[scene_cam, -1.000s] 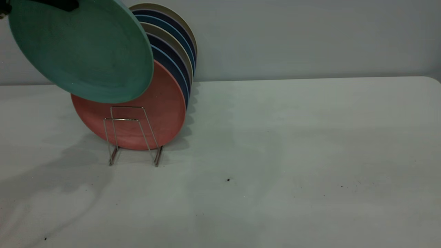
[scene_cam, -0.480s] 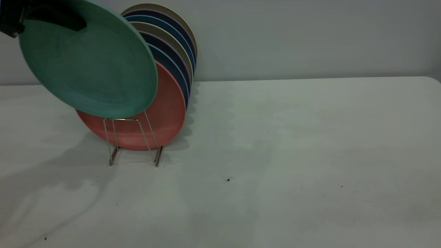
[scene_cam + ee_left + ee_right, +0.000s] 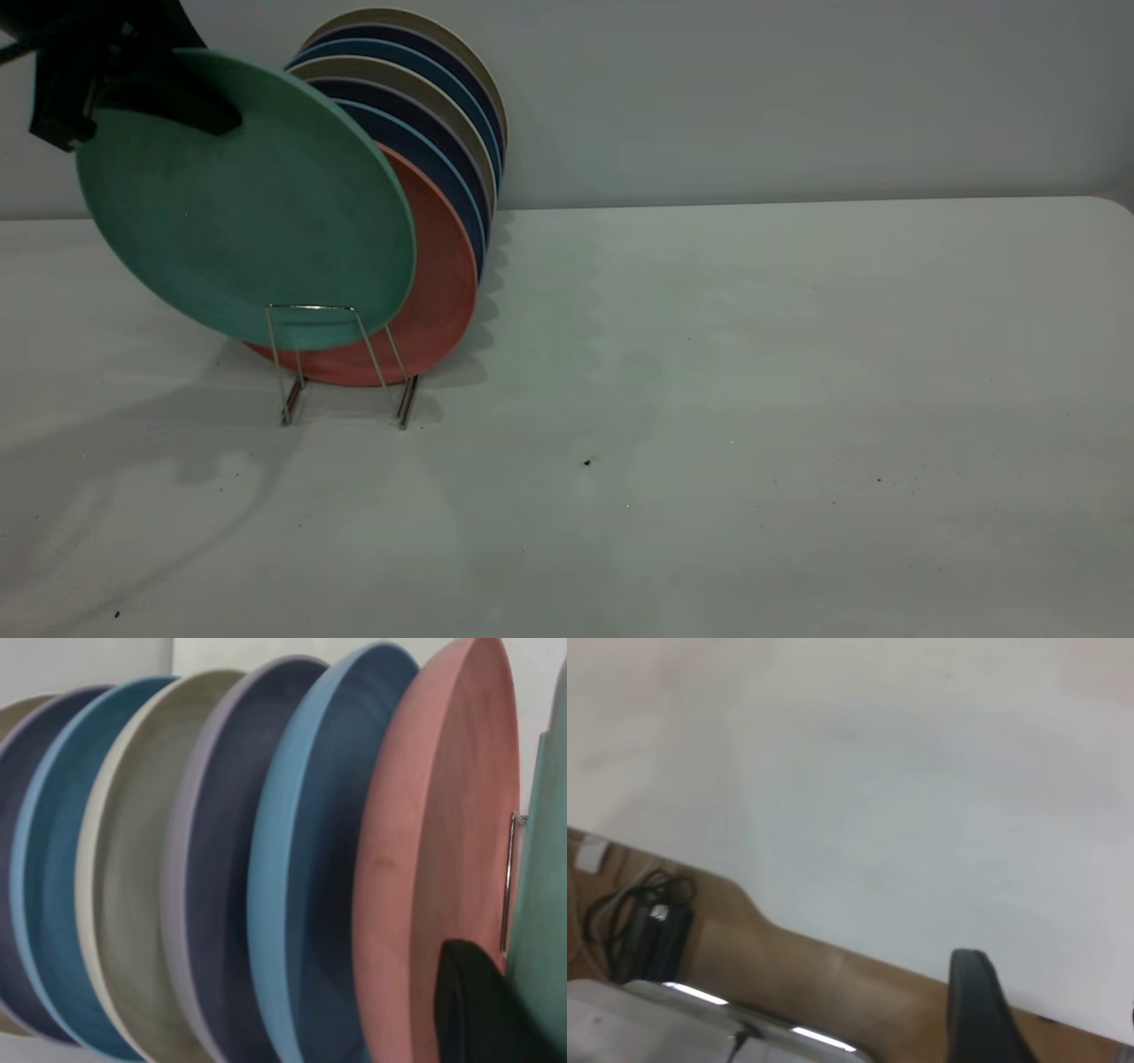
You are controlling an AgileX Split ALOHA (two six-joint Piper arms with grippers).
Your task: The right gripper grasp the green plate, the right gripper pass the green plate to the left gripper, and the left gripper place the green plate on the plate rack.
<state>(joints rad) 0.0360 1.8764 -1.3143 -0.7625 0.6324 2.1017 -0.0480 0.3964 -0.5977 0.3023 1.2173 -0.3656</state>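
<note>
Exterior view: the left gripper (image 3: 155, 93) sits at about ten o'clock in the frame, clamped on the upper rim of the green plate (image 3: 248, 199).
Green plate: held tilted, its face toward the camera, its lower edge down behind the front loop of the plate rack (image 3: 341, 363) and overlapping the salmon-pink plate (image 3: 438, 283); whether it touches the rack wire cannot be told.
Plate rack: thin silver wire, standing on the counter (image 3: 753, 372) at about eight o'clock from the frame's centre.
Other plates: a row of dark blue plates (image 3: 443, 151) and beige ones stands upright behind the salmon-pink plate, running back toward twelve o'clock.
Left wrist view: the green plate (image 3: 542, 930) shows as a sliver at three o'clock, a wire of the plate rack (image 3: 508, 881) just beside it, then the salmon-pink plate (image 3: 443, 859) and the blue plates (image 3: 310, 868) fanned toward nine o'clock; one black finger (image 3: 478, 1005) of the left gripper lies at five o'clock.
Right gripper: only one dark finger (image 3: 976, 1005) shows in the right wrist view, over the white counter (image 3: 921, 797) edge; its fingers are apart.
</note>
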